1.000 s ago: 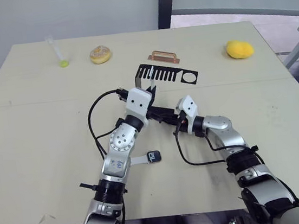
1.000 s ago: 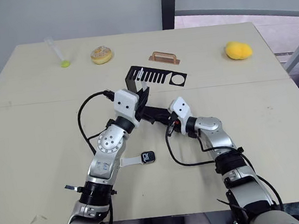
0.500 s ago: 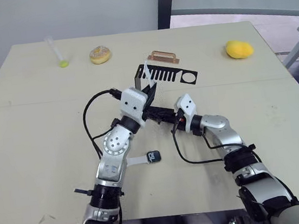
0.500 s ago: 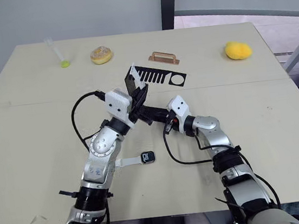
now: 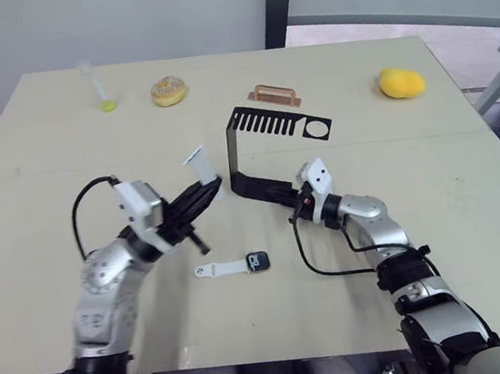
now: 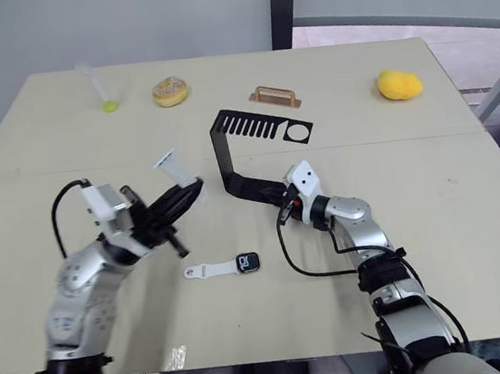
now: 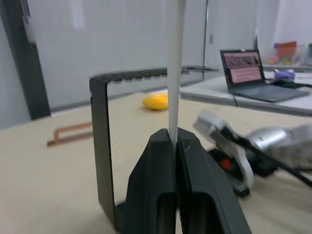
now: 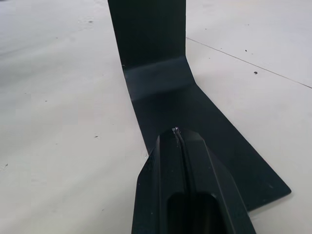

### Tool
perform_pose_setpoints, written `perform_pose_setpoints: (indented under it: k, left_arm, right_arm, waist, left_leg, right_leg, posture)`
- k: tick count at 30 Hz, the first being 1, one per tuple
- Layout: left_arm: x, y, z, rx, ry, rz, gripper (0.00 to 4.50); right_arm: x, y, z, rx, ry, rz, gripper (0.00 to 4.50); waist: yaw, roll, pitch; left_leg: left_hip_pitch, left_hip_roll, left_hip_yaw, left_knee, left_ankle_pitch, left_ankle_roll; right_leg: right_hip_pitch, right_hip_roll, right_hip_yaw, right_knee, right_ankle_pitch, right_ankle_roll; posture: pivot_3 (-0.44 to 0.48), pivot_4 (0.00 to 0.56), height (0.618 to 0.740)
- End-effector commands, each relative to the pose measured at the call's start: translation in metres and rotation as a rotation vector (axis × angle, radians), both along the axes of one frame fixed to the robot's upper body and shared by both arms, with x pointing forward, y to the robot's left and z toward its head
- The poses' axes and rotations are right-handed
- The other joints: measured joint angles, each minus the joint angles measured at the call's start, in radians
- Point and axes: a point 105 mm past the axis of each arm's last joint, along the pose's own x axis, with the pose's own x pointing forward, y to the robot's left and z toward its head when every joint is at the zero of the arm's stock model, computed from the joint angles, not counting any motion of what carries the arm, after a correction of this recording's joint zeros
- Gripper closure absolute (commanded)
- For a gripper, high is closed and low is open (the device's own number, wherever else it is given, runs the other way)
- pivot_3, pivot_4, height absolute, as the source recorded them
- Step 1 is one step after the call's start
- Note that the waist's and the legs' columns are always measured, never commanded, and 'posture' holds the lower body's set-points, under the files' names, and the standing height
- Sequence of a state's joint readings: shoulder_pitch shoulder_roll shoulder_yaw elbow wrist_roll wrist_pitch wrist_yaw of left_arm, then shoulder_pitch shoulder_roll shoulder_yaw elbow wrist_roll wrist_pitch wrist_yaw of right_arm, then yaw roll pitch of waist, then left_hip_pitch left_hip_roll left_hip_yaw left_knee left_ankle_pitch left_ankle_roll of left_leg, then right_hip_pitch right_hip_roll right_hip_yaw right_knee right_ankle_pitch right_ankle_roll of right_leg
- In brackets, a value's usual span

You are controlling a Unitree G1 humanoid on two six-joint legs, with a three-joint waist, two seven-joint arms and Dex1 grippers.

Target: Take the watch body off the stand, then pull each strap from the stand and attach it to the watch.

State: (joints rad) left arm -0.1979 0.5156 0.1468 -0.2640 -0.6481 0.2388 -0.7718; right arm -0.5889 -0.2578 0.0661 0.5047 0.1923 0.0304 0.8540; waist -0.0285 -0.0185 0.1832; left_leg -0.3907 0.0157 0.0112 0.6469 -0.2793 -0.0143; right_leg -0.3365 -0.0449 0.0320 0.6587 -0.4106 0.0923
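The black stand (image 5: 232,157) is upright mid-table, its slotted top arm (image 5: 279,125) pointing right. My left gripper (image 5: 212,186) is to the left of the stand, lifted off the table and shut on a white strap (image 5: 198,163) that sticks up from its tips; the left wrist view shows this strap (image 7: 174,73) pinched between the fingers. The watch body (image 5: 257,260) lies on the table nearer to me, with another white strap (image 5: 218,268) joined to its left side. My right gripper (image 8: 176,130) is shut, its tips resting on the stand's flat foot (image 8: 161,92).
A copper-coloured handle piece (image 5: 273,94) lies just behind the stand. A yellow lemon-like object (image 5: 401,83) sits far right, a doughnut (image 5: 168,91) and a tube with a green tip (image 5: 99,89) far left. A cable (image 5: 334,272) loops beside my right forearm.
My left arm has swung back and to the left, away from the stand, taking the white strap out of the top arm's slots. The right gripper stays on the foot.
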Motion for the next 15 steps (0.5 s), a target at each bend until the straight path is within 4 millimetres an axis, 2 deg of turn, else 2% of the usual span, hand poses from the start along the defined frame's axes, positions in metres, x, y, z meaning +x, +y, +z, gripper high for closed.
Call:
perform_pose_setpoints:
  k: [1, 3, 6, 7, 9, 12, 15]
  left_arm:
    - [-0.013, 0.009, -0.001, 0.044, 0.138, -0.156, 4.47]
    - [-0.014, 0.010, -0.005, 0.070, 0.227, -0.203, 4.47]
    - [-0.020, 0.001, -0.009, 0.077, 0.381, -0.322, 4.47]
    - [-0.024, -0.004, -0.009, 0.075, 0.427, -0.378, 4.50]
    - [-0.031, -0.012, -0.008, 0.066, 0.524, -0.465, 4.50]
    - [-0.035, -0.022, -0.008, 0.065, 0.610, -0.541, 4.50]
    - [-0.033, -0.036, -0.015, 0.065, 0.686, -0.571, 4.50]
  right_arm:
    - [-0.017, -0.016, 0.025, 0.136, -0.048, 0.051, 4.50]
    - [-0.032, -0.021, 0.036, 0.199, -0.046, 0.096, 4.50]
    - [-0.060, -0.026, 0.044, 0.320, 0.058, 0.149, 4.50]
    - [-0.074, -0.025, 0.047, 0.364, 0.111, 0.190, 4.24]
    - [-0.098, -0.020, 0.050, 0.431, 0.198, 0.245, 3.66]
    - [-0.116, -0.016, 0.058, 0.575, 0.300, 0.233, 2.15]
    - [-0.133, -0.010, 0.055, 0.675, 0.406, 0.221, 0.78]
  waist:
    - [0.001, 0.000, 0.000]
    - [0.000, 0.001, 0.001]
    - [-0.002, 0.002, 0.001]
    - [-0.002, 0.002, 0.001]
    - [-0.002, 0.002, 0.001]
    - [-0.009, 0.002, 0.001]
    - [-0.014, 0.002, 0.001]
  left_leg:
    - [-0.001, 0.000, 0.000, 0.000, -0.001, 0.001]
    - [-0.002, -0.001, -0.002, -0.001, -0.003, 0.005]
    - [-0.004, -0.001, -0.002, -0.001, -0.003, 0.005]
    - [-0.004, 0.000, -0.002, -0.002, -0.003, 0.005]
    - [-0.005, 0.000, -0.003, -0.002, -0.003, 0.005]
    - [-0.004, 0.000, -0.004, -0.004, -0.003, 0.005]
    - [-0.004, 0.000, -0.004, -0.004, -0.003, 0.005]
  right_leg:
    - [0.000, -0.001, 0.000, 0.000, 0.000, 0.000]
    - [0.000, -0.001, -0.001, 0.000, 0.000, 0.000]
    - [-0.001, -0.001, -0.001, -0.001, 0.000, 0.000]
    - [-0.001, -0.001, -0.001, -0.001, 0.000, 0.000]
    - [-0.001, 0.000, -0.001, -0.001, 0.000, 0.000]
    - [-0.002, 0.000, -0.001, -0.001, 0.000, 0.000]
    - [-0.002, 0.000, 0.000, -0.003, 0.000, 0.000]
  posture:
    - [0.000, 0.150, 0.740]
    - [0.000, 0.150, 0.740]
    - [0.000, 0.150, 0.740]
    - [0.000, 0.150, 0.740]
    - [0.000, 0.150, 0.740]
    - [0.000, 0.150, 0.740]
    - [0.000, 0.150, 0.740]
